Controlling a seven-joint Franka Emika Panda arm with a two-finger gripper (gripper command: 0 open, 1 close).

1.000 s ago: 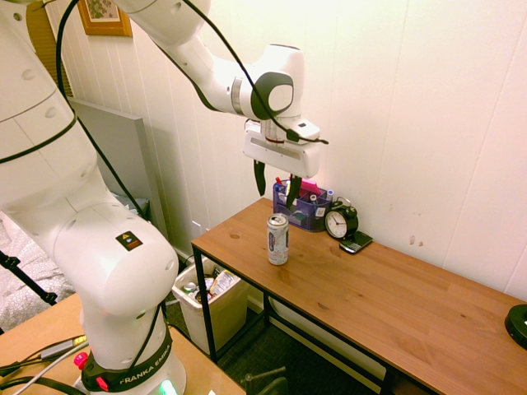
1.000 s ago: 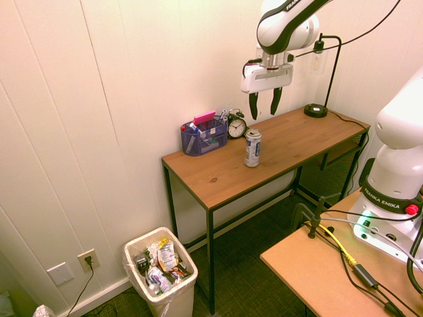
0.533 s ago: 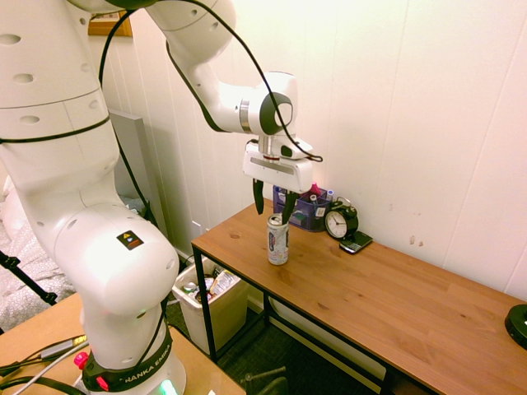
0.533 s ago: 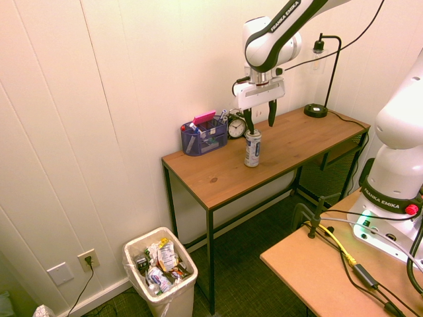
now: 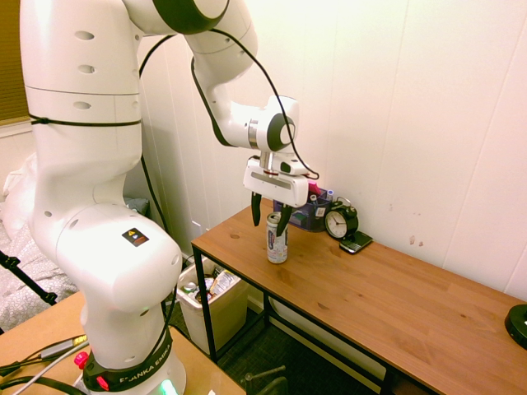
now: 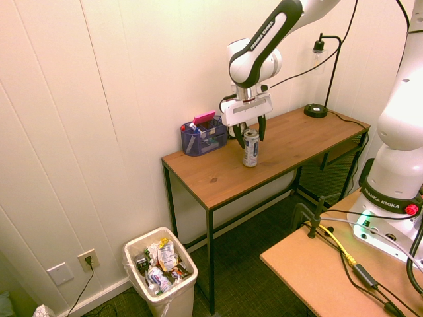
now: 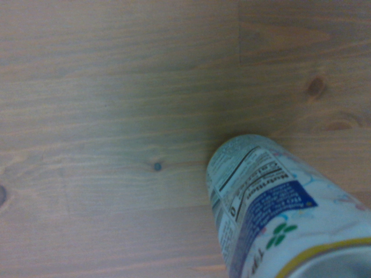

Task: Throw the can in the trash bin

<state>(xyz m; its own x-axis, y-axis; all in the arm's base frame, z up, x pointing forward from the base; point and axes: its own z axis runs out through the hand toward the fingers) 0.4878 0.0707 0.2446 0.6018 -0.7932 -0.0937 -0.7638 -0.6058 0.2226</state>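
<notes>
Wooden desk (image 6: 284, 145), can (image 6: 251, 149) upright near its front edge, jaws (image 6: 250, 135) spread around the can's top.

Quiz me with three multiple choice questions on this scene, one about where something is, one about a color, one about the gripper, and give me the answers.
1. Where is the trash bin?
A) on the desk
B) on the floor
C) under the lamp

2. What color is the desk organizer?
A) blue-purple
B) green
C) yellow

3. How are the gripper's fingers?
A) pressed together
B) out of sight
C) spread apart

Answers:
1 B: it stands on the floor beside the desk.
2 A: its translucent walls look blue-purple.
3 C: a gap shows between them, around the can.
</notes>
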